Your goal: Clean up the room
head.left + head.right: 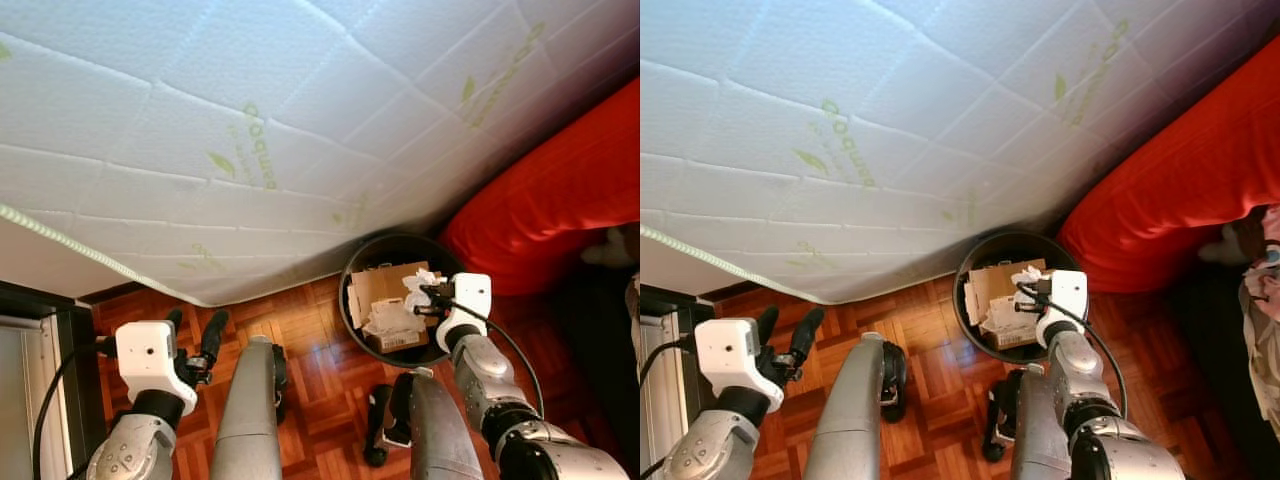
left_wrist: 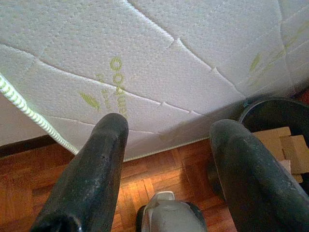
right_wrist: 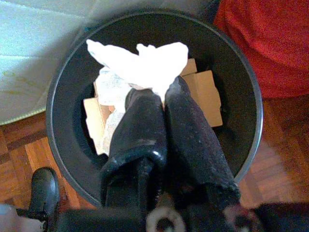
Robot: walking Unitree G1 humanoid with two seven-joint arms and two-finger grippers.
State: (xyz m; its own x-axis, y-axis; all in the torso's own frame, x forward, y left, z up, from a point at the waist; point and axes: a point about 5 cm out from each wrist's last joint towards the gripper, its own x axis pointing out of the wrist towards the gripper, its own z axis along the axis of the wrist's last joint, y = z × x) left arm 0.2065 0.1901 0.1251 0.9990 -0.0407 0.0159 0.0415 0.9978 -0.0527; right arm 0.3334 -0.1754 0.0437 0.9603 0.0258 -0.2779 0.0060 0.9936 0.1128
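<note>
One right claw pinches tissue over bin (contents half-hidden).

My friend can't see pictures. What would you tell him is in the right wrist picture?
The right gripper pinches a crumpled white tissue directly over a round black trash bin. Inside the bin lie cardboard pieces and more white paper. Around the bin are wooden parquet floor, a white mattress and a red cover.
</note>
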